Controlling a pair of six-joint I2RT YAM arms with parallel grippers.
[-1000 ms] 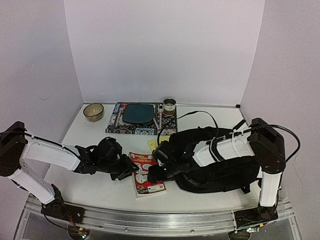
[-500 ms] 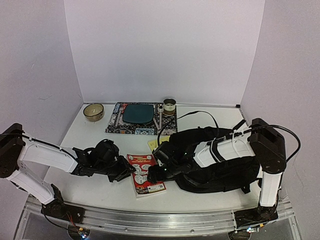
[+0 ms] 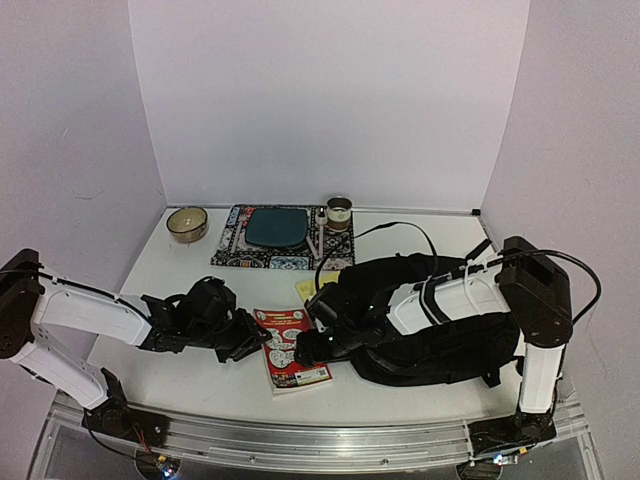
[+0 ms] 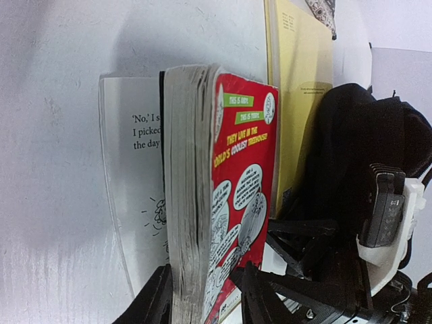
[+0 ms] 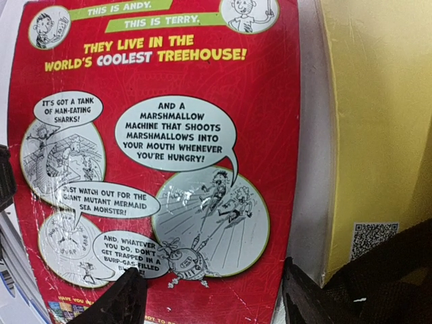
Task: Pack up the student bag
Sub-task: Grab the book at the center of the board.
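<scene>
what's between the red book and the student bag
The open right gripper hovers over the red book on its bag side, and a yellow booklet lies between the book and the student bag.

The book lies left of the student bag, a booklet just behind, perhaps tucked under it.
</scene>
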